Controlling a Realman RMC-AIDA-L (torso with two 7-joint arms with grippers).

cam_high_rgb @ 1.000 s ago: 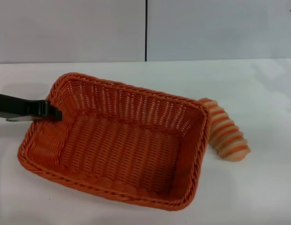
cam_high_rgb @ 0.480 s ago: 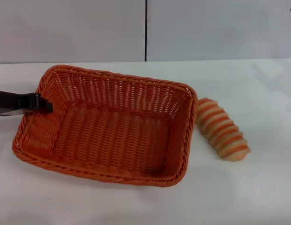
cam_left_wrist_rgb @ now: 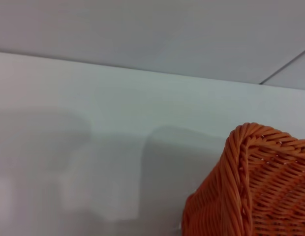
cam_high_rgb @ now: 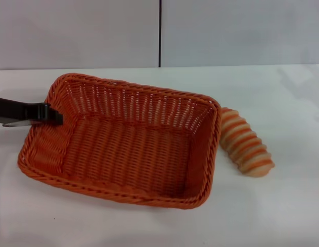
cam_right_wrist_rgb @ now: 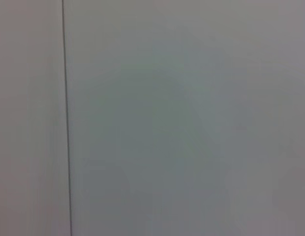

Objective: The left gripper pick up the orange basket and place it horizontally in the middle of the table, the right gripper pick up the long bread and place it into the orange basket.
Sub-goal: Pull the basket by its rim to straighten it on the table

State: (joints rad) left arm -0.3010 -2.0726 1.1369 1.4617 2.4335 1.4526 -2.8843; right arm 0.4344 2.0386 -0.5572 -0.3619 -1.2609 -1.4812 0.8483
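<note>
Left gripper [cam_high_rgb: 51, 114] clamped on left short rim of orange basket [cam_high_rgb: 123, 139], reaching in from left edge. Basket near mid-table [cam_high_rgb: 283, 92], slightly skewed, far right corner almost touching long bread [cam_high_rgb: 246, 141]. Risks: rim grip slipping; more swing to the right knocking bread away. Right gripper barely in view, upper-right corner; fingers: can't tell.
</note>
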